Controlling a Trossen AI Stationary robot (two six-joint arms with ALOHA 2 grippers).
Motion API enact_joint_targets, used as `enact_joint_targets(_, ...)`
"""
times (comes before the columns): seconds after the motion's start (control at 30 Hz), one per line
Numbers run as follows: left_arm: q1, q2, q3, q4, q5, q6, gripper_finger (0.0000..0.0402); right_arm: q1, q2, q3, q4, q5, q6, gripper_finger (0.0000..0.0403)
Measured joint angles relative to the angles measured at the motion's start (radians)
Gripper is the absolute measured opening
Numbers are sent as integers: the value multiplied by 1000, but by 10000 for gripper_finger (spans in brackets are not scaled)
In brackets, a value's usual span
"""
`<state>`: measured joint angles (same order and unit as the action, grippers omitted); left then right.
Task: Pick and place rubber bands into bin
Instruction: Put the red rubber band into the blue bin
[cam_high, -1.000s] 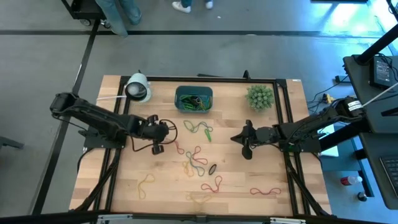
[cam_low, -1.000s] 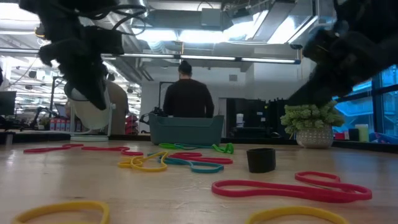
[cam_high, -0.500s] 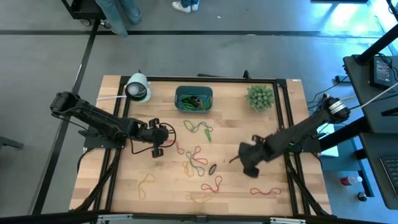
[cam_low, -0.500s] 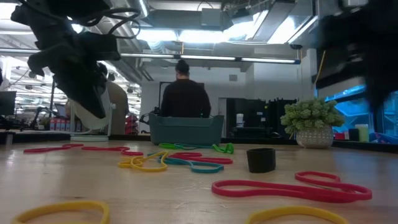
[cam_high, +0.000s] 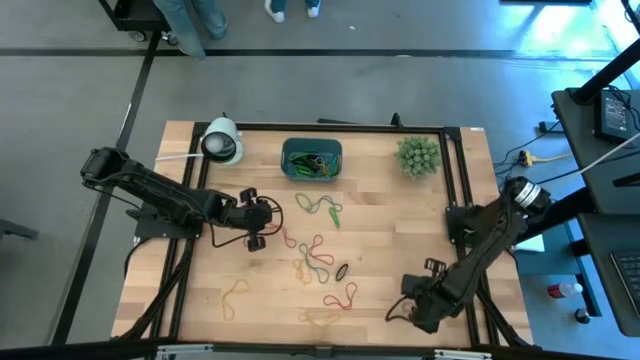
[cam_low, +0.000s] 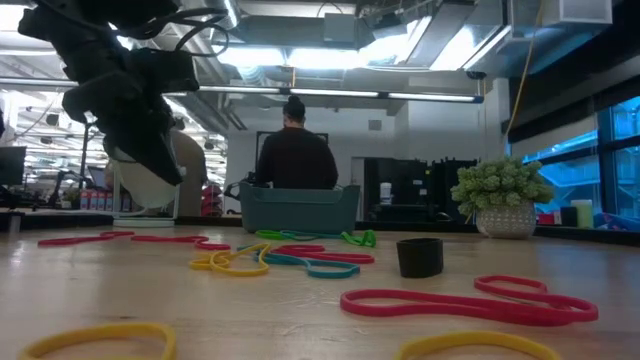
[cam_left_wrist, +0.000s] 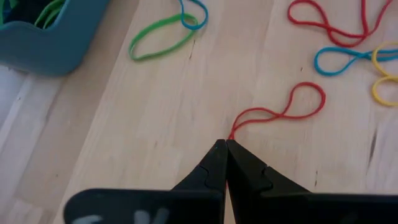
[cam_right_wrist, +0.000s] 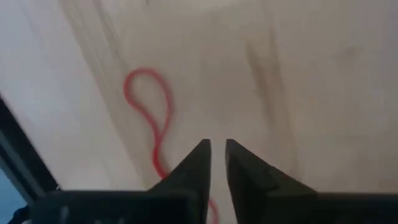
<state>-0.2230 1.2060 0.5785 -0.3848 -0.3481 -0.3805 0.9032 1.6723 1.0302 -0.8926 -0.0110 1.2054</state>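
The right gripper (cam_high: 423, 295) has swung to the table's near edge, fingers nearly closed and empty over a red rubber band (cam_right_wrist: 153, 118), while the left gripper (cam_left_wrist: 225, 147) is shut and empty above another red band (cam_left_wrist: 283, 114), short of the teal plastic bin (cam_high: 311, 160).

One camera looked straight down on the whole pale wooden table (cam_high: 400, 250); another sat at tabletop level, facing across. Both showed the small teal plastic bin (cam_high: 311, 160).
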Motion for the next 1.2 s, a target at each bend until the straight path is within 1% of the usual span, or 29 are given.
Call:
enact_joint_targets(0.07, 0, 0, 0, 6, 0, 0, 1, 13, 21, -3, 33, -19, 20, 79)
enact_joint_targets(0.23, 0, 0, 0, 19, 0, 0, 2, 30, 62, -3, 107, -19, 25, 114)
enact_joint_targets(0.43, 0, 0, 0, 20, -2, 0, 2, 32, 105, -3, 151, -19, 24, 120)
enact_joint_targets(0.53, 0, 0, 0, 20, -2, 0, 3, 32, 133, -2, 156, -20, 22, 105)
enact_joint_targets(0.6, 0, 0, 0, 23, -3, 0, 1, 32, 150, 0, 157, -21, 19, 77)
enact_joint_targets(0.7, 0, 1, 0, 23, -4, 1, 1, 30, 157, 0, 166, -31, -20, 18)
enact_joint_targets(0.73, 0, 1, 0, 23, -3, 4, 2, 28, 153, 0, 167, -36, -34, 11)
enact_joint_targets(0.83, 0, 1, 0, 23, -2, 8, 3, 14, 126, -3, 162, -50, -37, 8)
enact_joint_targets(0.93, 0, 1, 0, 23, -1, 7, 1, -2, 73, -8, 107, -43, -40, 4)
enact_joint_targets(1.0, 0, 1, 0, 23, -1, 7, 1, -16, 23, -6, 75, -13, -37, 3)
enact_joint_targets(1.1, 0, 1, 0, 23, 0, -33, 4, -47, -42, -6, -2, 49, -40, 2)
enact_joint_targets(1.2, 0, 1, 0, 23, 0, -51, 5, -106, -108, -5, -46, 96, -79, 2)
